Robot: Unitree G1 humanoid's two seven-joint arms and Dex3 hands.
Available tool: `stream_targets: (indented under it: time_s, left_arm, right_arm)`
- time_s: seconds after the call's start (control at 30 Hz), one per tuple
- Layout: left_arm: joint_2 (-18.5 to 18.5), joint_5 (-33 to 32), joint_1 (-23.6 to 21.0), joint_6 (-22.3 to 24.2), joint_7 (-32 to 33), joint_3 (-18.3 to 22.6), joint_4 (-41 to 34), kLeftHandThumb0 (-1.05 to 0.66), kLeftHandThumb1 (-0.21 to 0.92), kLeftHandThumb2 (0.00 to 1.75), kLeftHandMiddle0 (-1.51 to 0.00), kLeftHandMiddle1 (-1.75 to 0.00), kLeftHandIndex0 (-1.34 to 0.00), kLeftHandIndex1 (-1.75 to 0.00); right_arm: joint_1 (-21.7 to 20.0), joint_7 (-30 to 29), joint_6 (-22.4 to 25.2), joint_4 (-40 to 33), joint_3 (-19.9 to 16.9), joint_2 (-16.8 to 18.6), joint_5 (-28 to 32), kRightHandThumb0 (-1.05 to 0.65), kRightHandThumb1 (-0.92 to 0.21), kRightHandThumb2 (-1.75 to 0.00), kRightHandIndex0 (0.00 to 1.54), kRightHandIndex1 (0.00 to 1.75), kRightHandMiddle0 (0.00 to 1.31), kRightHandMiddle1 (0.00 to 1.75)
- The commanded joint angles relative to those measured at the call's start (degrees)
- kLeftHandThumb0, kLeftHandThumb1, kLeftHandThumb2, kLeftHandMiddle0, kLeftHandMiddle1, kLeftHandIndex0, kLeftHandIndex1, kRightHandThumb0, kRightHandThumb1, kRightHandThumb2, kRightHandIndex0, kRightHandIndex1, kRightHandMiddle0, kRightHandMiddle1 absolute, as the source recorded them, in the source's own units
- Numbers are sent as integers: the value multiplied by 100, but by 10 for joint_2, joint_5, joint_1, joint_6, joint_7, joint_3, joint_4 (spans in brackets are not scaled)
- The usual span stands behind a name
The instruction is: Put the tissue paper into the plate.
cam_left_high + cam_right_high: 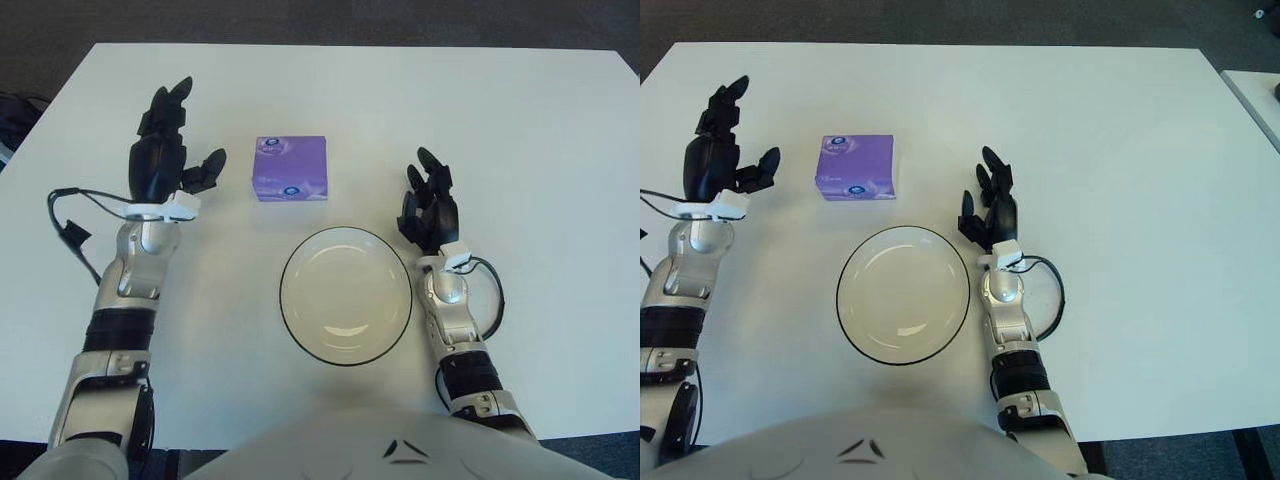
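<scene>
Purple rectangular tissue pack [290,168] lies on white desk [520,130] just right of left hand [165,150], fingers [205,168] spread and empty, behind white round plate [345,295]; right hand [430,205] farther, fingers spread.

A white rectangular table [1120,150] fills most of the view, its top smooth and evenly lit. Beyond its far edge lies dark grey carpeted floor [300,20]. At the right, the corner of a second white table [1260,100] shows.

Glossy purple plastic-wrapped tissue pack [290,168] — smooth, shiny cream plate [345,296] with dark rim — on matt white table [520,130].
</scene>
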Motion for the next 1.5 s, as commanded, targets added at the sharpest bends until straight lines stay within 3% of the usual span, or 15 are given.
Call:
stream_targets:
  time_s: [0.0, 0.27, 0.53, 0.8, 0.87, 0.93, 1.2, 1.47]
  left_arm:
    - [35, 1, -58, 0, -36, -11, -1, -75, 92, 76, -16, 0, 0, -53]
    - [71, 9, -89, -5, -103, -44, 15, -76, 92, 65, -10, 0, 0, -41]
    - [86, 17, -117, 11, -143, -72, 36, -82, 92, 63, -8, 0, 0, -44]
    - [94, 46, -186, 32, -193, -115, 96, -86, 92, 57, -6, 0, 0, -47]
    - [84, 85, -247, 18, -154, -149, 206, -86, 92, 55, -6, 0, 0, -48]
    - [78, 111, -281, 6, -123, -172, 271, -87, 92, 53, -7, -1, 0, -48]
    - [73, 140, -320, -37, -59, -214, 353, -93, 92, 53, -10, -2, 0, -44]
    - [66, 137, -347, -77, -47, -240, 406, -95, 92, 52, -11, -1, 0, -44]
  right_arm:
    - [53, 1, 36, 85, -5, 1, 5, -68, -92, -73, 29, 1, 0, 46]
    - [45, -2, 37, 94, -7, 1, 5, -67, -92, -73, 30, 1, 0, 47]
    - [42, -2, 35, 98, -8, 2, 7, -67, -92, -71, 29, 0, 0, 45]
    - [40, -2, 37, 100, -10, 3, 9, -68, -92, -71, 28, 0, 0, 44]
    - [39, -2, 37, 102, -11, 2, 9, -69, -92, -71, 28, 0, 0, 44]
    - [39, -2, 36, 103, -11, 2, 9, -69, -92, -71, 28, 0, 0, 45]
    - [40, -4, 35, 105, -11, 3, 9, -69, -92, -70, 28, 0, 0, 44]
    - [42, -4, 34, 106, -12, 1, 9, -69, -92, -69, 28, 0, 0, 44]
